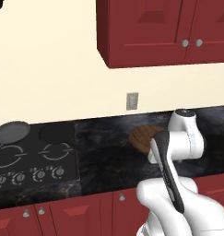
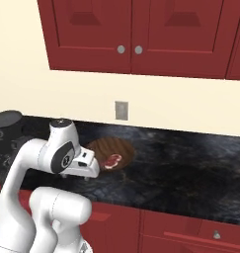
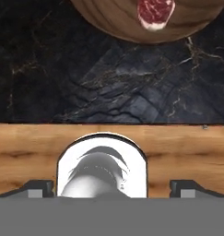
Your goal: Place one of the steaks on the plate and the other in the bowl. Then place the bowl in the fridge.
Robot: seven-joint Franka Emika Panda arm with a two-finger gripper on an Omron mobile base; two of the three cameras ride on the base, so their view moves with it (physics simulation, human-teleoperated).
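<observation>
The dark brown wooden bowl (image 2: 109, 148) sits on the black marble counter, partly behind my arm in the left base view (image 1: 140, 135). One raw red steak (image 2: 112, 160) lies inside it near its front rim. In the hand view the bowl (image 3: 113, 20) and the steak (image 3: 155, 13) are at the top edge. My gripper (image 3: 111, 189) hangs in front of the counter's edge, short of the bowl, open, with its fingertips (image 3: 39, 188) wide apart and nothing between them. The plate and the fridge are out of view.
A cooktop (image 1: 30, 159) with a black frying pan (image 1: 12, 131) lies at the left of the counter. Red wall cabinets (image 2: 136, 34) hang above, and a wall outlet (image 2: 121, 110) is behind the bowl. Bare dark counter (image 2: 190, 168) stretches to the bowl's right.
</observation>
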